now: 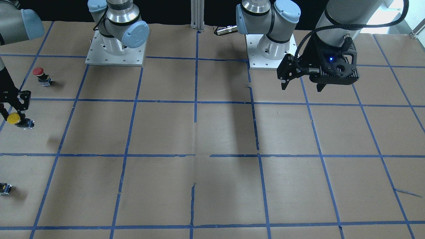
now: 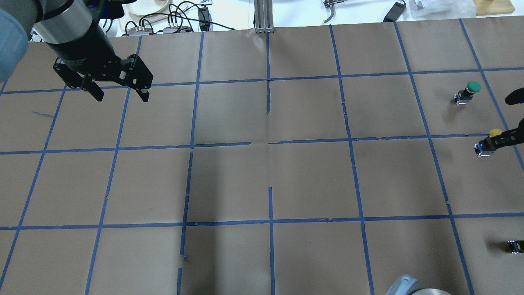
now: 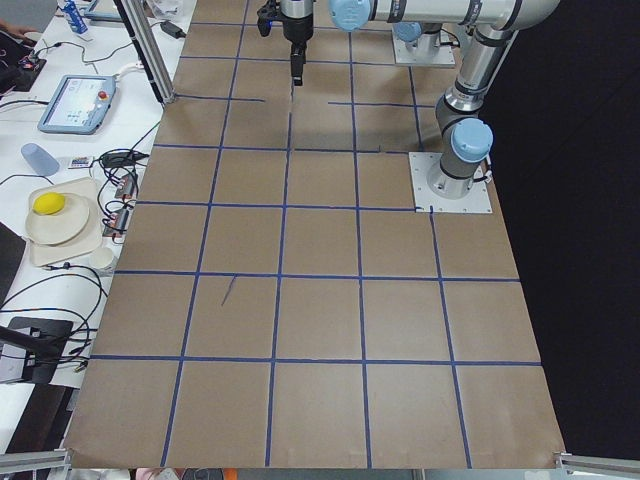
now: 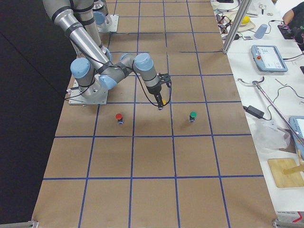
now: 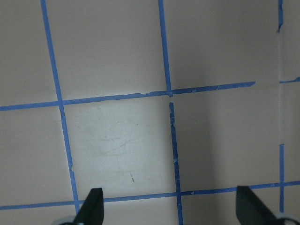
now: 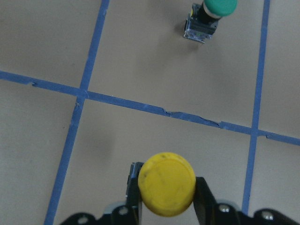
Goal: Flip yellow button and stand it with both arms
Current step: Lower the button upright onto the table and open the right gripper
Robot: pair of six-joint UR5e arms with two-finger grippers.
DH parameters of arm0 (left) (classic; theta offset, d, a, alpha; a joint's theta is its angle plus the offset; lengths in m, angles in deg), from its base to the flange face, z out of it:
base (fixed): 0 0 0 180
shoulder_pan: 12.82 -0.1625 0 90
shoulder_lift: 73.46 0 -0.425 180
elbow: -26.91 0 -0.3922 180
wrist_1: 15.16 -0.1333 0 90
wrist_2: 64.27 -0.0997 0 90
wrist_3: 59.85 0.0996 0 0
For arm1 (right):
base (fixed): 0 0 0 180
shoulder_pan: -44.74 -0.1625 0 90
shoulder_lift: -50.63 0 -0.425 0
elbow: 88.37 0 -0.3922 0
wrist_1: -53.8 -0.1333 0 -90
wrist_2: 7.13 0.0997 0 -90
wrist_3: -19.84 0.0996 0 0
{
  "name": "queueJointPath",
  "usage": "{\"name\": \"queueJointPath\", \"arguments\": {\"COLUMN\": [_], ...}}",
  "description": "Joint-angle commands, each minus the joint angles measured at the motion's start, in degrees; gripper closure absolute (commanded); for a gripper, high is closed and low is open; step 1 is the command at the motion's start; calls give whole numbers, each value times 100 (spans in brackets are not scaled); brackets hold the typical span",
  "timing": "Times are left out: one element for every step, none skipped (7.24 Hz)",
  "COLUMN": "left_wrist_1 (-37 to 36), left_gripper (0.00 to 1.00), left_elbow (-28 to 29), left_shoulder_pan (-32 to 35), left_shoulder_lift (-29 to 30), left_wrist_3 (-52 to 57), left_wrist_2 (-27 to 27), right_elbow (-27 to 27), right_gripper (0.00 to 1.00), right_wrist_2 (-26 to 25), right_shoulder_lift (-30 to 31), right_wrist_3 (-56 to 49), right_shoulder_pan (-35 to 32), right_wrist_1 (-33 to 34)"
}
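Observation:
The yellow button (image 6: pixel 167 183) sits between the fingers (image 6: pixel 204 198) of my right gripper (image 6: pixel 167 194), which is shut on its black body just under the cap. The cap faces the wrist camera. The right gripper (image 2: pixel 491 142) comes in at the table's right edge, and the button (image 2: pixel 495 133) appears to be held a little above the paper. It also shows in the front view (image 1: pixel 14 118). My left gripper (image 2: pixel 119 93) is open and empty, raised high over the table's left side. Its two fingertips (image 5: pixel 92 206) show at the bottom of the left wrist view.
A green-capped button (image 2: pixel 470 90) stands beyond the yellow one. A red-capped button (image 1: pixel 40 74) stands nearer the robot's base. Its small dark body shows at the right edge of the top view. The table is brown paper with a blue tape grid (image 2: pixel 270 143).

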State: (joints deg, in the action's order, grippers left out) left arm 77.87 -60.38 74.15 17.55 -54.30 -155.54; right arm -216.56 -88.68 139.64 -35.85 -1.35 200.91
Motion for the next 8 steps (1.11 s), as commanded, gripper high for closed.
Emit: {"name": "queueJointPath", "arguments": {"left_wrist_1": [30,30,30,22,13,21,13,13], "left_gripper": [0,0,0,0,0,0,0,0], "left_elbow": [1,10,1,10,10,10,10,10], "left_shoulder_pan": [14,22,23,23,23,23,23,23], "left_shoulder_lift": [-4,-13,-13,-4,-13,-13,-21,-21], "left_wrist_3": [-72,-80,-72,-80,-81,-81,-72,-72], "left_wrist_2": [-5,12,4,-14,-31,-40,-40,-40], "right_elbow": [-347,-330,-356,-339,-356,-339,-330,-287], "right_gripper": [87,87,87,85,65,1,0,0], "right_wrist_2": [272,280,272,237,254,219,184,193], "right_shoulder_lift": [-303,-514,-751,-849,-867,-841,-806,-745], "right_wrist_3": [-556,-575,-549,-575,-506,-479,-444,-330], "right_shoulder_pan": [346,512,696,698,698,698,698,663], "right_wrist_1": [668,722,1062,1231,1224,1180,1102,753]}}
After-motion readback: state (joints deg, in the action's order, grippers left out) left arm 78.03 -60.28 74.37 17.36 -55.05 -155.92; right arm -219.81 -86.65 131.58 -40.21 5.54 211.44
